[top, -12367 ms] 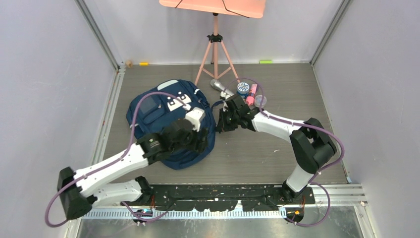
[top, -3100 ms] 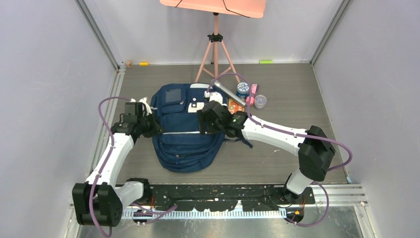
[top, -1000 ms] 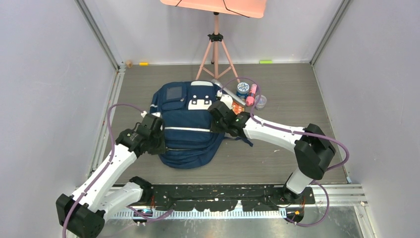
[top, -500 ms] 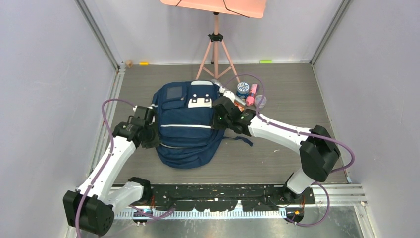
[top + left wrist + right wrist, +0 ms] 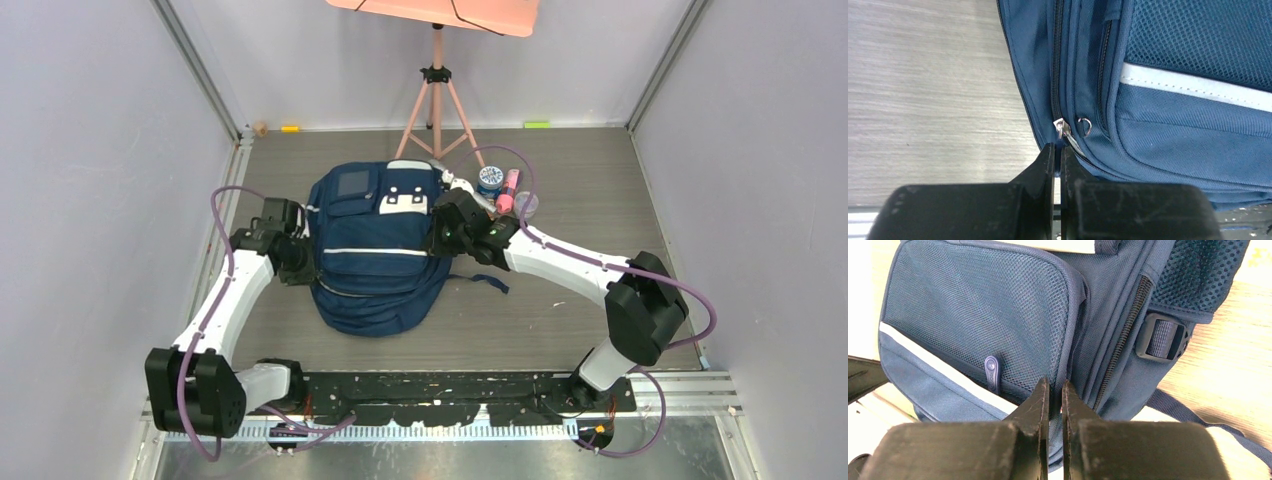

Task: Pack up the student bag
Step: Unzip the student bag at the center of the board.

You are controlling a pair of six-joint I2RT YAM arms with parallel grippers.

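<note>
Since the frame half a second back, the left gripper [image 5: 1058, 148] has slid up the frame along the left edge of the student bag [image 5: 375, 270]. The right gripper [image 5: 1055, 385] has crept slightly upward at its right edge. The bag has hardly shifted in that time, though in the earliest frame it lay askew and further left.

Nearest us, in the left wrist view, we see the left gripper's jaws pressed together just below a silver zipper slider [image 5: 1061, 126] on the bag's side. We cannot tell whether the pull tab is caught between them.

The bag lies front up at the centre of the table [image 5: 600, 170], its white patch [image 5: 405, 204] toward the far end.

The right gripper's jaws are narrowed to a slit over the seam beside a mesh pocket [image 5: 983, 315], seemingly pinching the fabric, with a strap buckle [image 5: 1163, 337] just right of it.

Beyond the bag's upper right corner sit a blue-lidded jar [image 5: 490, 178] and a pink tube [image 5: 510, 188]. Behind them stands a pink tripod [image 5: 434, 100].
</note>
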